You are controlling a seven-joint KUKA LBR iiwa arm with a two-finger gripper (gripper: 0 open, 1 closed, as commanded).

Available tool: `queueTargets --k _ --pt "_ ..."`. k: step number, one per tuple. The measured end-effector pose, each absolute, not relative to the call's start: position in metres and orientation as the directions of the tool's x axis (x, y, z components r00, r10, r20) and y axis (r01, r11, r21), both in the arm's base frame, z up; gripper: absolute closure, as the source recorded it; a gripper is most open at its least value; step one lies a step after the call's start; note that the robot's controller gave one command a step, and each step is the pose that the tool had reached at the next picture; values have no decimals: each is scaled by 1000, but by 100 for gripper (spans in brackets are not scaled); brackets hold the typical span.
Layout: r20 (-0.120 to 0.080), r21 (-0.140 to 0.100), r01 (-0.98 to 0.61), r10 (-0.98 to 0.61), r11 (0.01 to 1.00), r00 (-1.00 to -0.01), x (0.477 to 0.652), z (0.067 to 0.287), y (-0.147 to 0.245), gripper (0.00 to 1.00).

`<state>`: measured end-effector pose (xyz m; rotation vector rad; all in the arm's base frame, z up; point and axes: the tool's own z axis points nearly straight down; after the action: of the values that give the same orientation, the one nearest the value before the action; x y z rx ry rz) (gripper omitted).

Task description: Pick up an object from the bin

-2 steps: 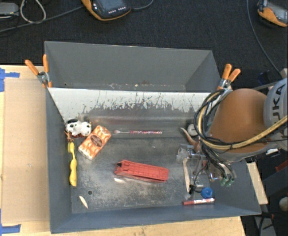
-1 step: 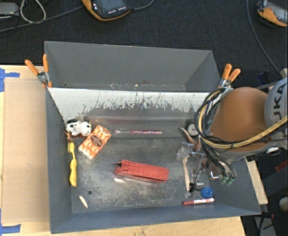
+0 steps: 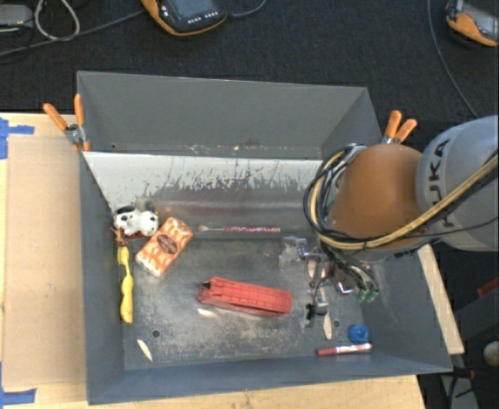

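My gripper (image 3: 318, 301) hangs low over the right part of the bin floor, under the arm's orange cover. Just left of it lies a flat red ribbed block (image 3: 244, 296), its right end close to the gripper. Below and to the right of the gripper sits a small blue round cap (image 3: 358, 334), and a red marker (image 3: 344, 348) lies along the front wall beside it. Nothing shows held in the gripper.
At the left wall lie a yellow stick-shaped toy (image 3: 126, 284), a black-and-white toy animal (image 3: 136, 221) and an orange-and-white packet (image 3: 163, 245). A thin pink rod (image 3: 241, 227) rests near the back wall, and a small beige stick (image 3: 145, 349) lies front left.
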<state>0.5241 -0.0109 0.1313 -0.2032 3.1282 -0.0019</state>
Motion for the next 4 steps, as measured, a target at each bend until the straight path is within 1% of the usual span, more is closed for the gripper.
queueTargets --k 1,2,3,4 --pt "5 1 -52 -52 999 -999 529 100 21 0" --pt "1 1 -250 -250 968 -968 540 70 56 100" --pt "1 1 -251 -251 968 -968 540 70 56 100" --pt "7 3 -271 -271 963 -963 545 145 55 100"
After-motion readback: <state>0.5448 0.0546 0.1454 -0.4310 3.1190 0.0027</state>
